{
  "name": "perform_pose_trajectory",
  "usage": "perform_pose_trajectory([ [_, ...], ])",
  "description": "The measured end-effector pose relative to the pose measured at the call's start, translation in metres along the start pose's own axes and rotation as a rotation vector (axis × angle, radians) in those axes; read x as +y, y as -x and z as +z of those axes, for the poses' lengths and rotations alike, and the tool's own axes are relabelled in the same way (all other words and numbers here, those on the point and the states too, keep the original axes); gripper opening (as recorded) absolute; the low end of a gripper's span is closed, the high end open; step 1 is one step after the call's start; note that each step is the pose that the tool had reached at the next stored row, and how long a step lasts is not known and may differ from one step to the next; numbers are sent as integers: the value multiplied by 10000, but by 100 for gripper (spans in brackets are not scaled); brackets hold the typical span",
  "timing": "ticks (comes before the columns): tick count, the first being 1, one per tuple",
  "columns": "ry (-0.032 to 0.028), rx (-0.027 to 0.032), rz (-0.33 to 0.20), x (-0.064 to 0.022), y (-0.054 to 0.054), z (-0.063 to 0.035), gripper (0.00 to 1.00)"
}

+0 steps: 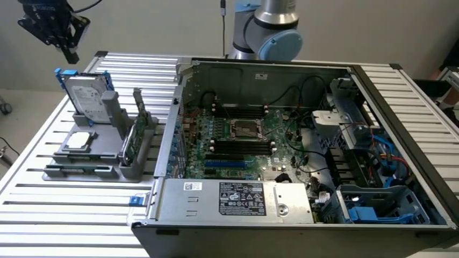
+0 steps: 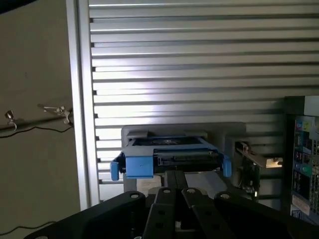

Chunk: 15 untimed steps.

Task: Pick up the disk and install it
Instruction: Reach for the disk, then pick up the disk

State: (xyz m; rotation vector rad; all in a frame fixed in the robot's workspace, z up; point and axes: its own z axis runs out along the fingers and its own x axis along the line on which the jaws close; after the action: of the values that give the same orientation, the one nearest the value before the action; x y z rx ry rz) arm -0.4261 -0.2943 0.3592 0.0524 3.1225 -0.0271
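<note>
Disk standing upright in grey rack on slatted counter, close below empty pincer pressed together, at risk of being struck on top edge and toppled if met unopened.

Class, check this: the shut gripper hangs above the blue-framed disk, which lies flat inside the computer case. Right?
No. The exterior view shows the disk standing upright in the grey holder, outside the computer case; the shut gripper does hang above it.
</note>
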Motion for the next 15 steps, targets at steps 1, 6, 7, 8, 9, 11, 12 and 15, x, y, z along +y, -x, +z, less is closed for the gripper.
perform_pose_trajectory([
  [1, 0, 1, 1, 3, -36, 0, 11],
  [6, 0, 1, 0, 3, -38, -1, 11],
  [7, 0, 1, 0, 3, -38, -1, 11],
  [8, 0, 1, 0, 3, -38, -1, 11],
  [9, 0, 1, 0, 3, -38, -1, 11],
  [11, 0, 1, 0, 3, -39, -1, 11],
  [12, -1, 2, 0, 3, -38, -1, 11],
  [15, -1, 2, 0, 3, -39, -1, 11],
])
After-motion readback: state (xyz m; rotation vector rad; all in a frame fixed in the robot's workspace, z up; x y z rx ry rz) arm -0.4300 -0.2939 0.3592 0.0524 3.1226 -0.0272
